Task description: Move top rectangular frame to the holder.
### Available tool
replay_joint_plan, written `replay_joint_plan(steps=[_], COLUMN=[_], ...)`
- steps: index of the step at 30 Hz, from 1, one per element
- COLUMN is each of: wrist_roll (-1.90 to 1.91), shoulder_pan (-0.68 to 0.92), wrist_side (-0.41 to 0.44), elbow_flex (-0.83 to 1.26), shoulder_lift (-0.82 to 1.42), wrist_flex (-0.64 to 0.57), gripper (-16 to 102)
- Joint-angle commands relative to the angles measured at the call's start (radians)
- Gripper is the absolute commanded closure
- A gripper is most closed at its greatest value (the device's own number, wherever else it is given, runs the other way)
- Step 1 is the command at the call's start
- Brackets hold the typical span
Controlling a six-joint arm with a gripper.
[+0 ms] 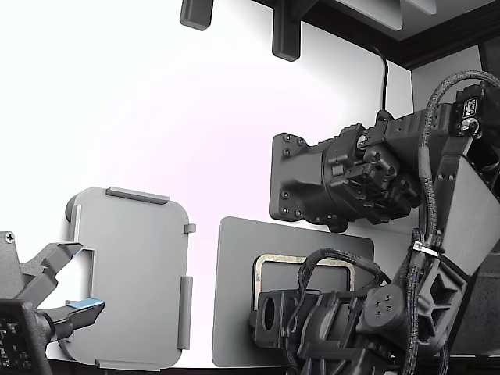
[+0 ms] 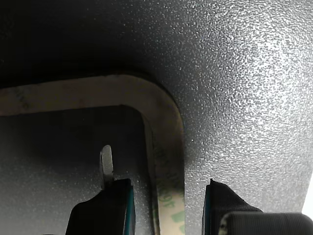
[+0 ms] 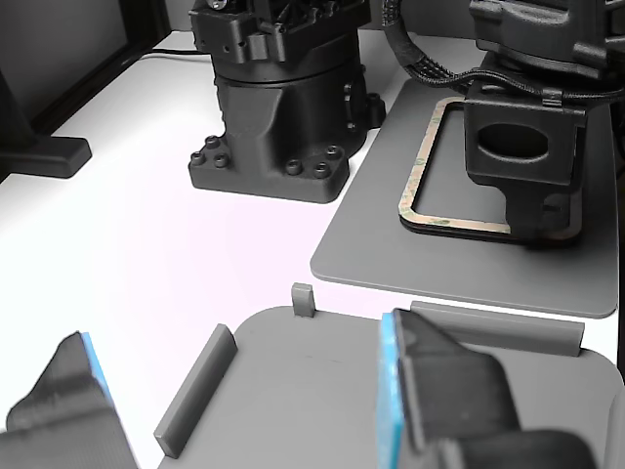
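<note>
The top rectangular frame (image 2: 164,127) has a tan border with greenish patches and lies flat on a dark grey mat (image 2: 244,98). It also shows in the exterior view (image 1: 305,257) and the other view (image 3: 422,161). My gripper (image 2: 166,191) is open and low over the frame, one finger (image 2: 110,205) inside the border and one finger (image 2: 227,205) outside it, straddling one side near a corner. It shows in the exterior view (image 1: 269,316) and the other view (image 3: 542,225). The light grey holder (image 1: 133,273) lies at the exterior view's left, apart from the mat.
A second arm's gripper (image 1: 70,293) with blue pads hangs open over the holder (image 3: 312,391). A black robot base (image 1: 305,176) stands behind the mat (image 1: 234,297). Black feet (image 1: 285,35) stand at the table's back.
</note>
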Motion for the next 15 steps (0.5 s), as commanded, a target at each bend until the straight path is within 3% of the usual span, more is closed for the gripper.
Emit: replay_joint_plan(steps=[1,15], wrist_roll=[-0.005,-0.023], shoulder_pan=[-0.020,-0.028], wrist_side=[0.002,0.003], elbow_flex=[-0.015,0.018], shoulder_lift=[0.018,0.038], wrist_flex=[-0.005,-0.029], gripper=[30,40])
